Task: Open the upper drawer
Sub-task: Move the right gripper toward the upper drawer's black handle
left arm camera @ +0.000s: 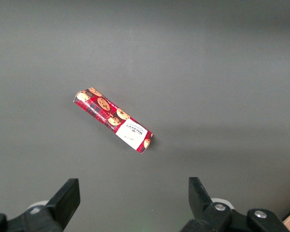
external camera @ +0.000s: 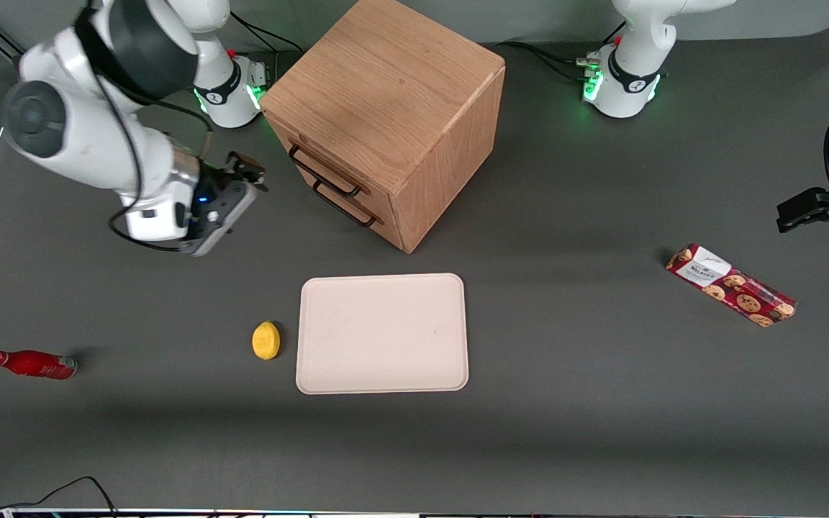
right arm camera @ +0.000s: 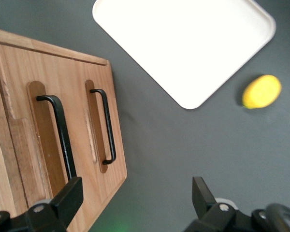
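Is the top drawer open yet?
No, shut: the upper drawer sits flush with the cabinet front; the open gripper hovers nearby.

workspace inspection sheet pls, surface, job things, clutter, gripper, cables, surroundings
Surface: dark grey table.
Job's things: upper drawer shut, flush with the lower drawer in the oak cabinet.
Clutter: tray, lemon beside it, red bottle lying down, cookie pack toward the parked arm's end.
Grippers: gripper open, in front of the drawers, touching nothing.
Cables: black cable at the table's near edge.
Surroundings: grey wall behind the table, floor and metal frame at the left.
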Controlling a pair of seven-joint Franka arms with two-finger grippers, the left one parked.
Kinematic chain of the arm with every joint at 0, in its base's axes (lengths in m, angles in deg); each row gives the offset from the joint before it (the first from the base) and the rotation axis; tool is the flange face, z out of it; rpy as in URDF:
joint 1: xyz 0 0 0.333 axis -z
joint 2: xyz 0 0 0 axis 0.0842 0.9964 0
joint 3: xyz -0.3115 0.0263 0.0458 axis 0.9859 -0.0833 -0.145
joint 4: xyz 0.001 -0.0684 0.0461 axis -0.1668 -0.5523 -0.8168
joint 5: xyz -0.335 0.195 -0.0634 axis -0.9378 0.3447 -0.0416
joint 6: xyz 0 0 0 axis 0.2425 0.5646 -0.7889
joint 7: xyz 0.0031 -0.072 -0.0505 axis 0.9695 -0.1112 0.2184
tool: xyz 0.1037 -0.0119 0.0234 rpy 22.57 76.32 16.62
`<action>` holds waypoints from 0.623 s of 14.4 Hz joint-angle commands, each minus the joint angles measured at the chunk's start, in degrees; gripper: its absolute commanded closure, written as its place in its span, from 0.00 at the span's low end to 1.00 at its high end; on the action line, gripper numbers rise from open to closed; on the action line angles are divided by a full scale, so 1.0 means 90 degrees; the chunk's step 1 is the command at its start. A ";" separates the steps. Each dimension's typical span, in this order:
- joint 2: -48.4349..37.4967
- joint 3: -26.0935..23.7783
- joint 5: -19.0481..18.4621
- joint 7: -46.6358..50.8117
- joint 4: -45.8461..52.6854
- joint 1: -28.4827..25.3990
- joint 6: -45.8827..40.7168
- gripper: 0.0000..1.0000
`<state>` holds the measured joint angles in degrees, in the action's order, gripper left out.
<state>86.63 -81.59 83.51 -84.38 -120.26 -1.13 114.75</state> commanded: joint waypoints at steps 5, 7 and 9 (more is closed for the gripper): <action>-0.0084 -0.0407 0.0738 -0.0063 -0.0872 0.0057 0.0705 0.00; -0.0084 -0.0436 0.0758 -0.0063 -0.0989 0.0048 0.0793 0.00; -0.0084 -0.0563 0.0816 -0.0053 -0.1203 0.0009 0.0987 0.00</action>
<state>86.67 -85.63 88.87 -84.38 -128.52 -1.13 121.12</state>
